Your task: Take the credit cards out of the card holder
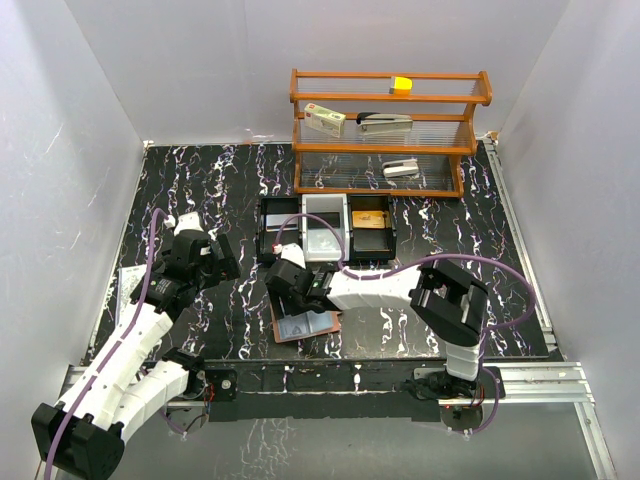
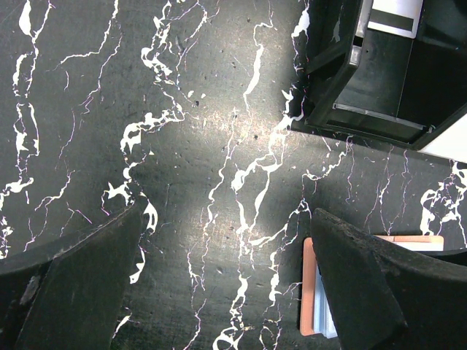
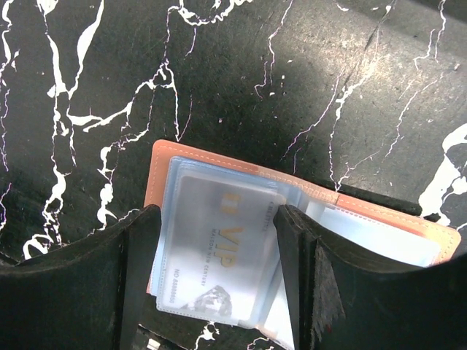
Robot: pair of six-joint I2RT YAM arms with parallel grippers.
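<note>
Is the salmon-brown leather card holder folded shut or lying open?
Open: the card holder shows its pale blue-grey inside facing up, with a VIP card in a pocket.

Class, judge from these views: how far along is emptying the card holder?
Done: the card holder lies open; a card-like piece sits in a black tray. In hand: the right tool, open, straddles the sleeved VIP card. Remaining: pull it out; the left tool hovers open.
</note>
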